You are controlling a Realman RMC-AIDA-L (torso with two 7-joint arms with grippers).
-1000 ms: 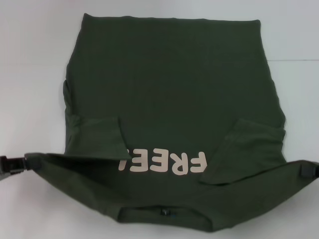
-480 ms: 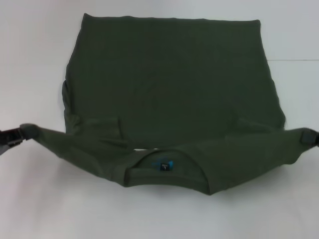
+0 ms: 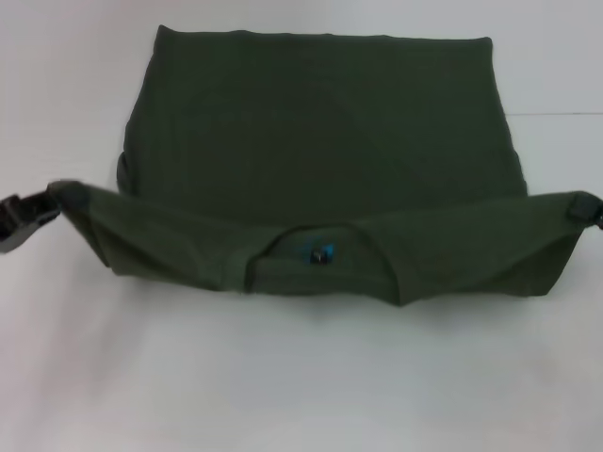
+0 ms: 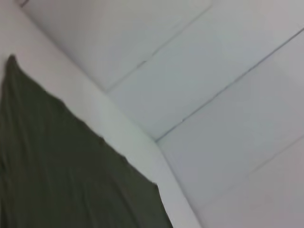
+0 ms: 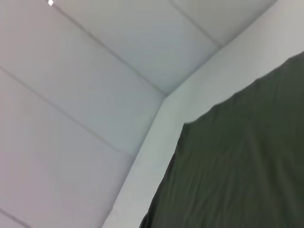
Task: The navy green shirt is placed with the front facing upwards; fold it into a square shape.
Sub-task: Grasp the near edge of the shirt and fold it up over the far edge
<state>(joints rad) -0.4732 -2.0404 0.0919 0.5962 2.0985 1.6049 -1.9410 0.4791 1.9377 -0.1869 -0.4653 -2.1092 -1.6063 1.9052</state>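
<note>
The shirt (image 3: 320,160) lies mid-tabletop (image 3: 301,377), its collar end lifted as a band. The left gripper (image 3: 42,209) at 9 o'clock and right gripper (image 3: 586,209) at 3 o'clock have jaws clamped on its corners. Carry both level toward 12, keeping the band taut.

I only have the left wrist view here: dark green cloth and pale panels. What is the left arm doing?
Observer: In the head view the left gripper holds one corner of the navy green shirt, raised off the table.
Operator: And the other arm?
Observer: The right gripper holds the opposite corner, at matching height.
Operator: Which end is lifted?
Observer: The collar end; the blue neck label shows on the raised band.
</note>
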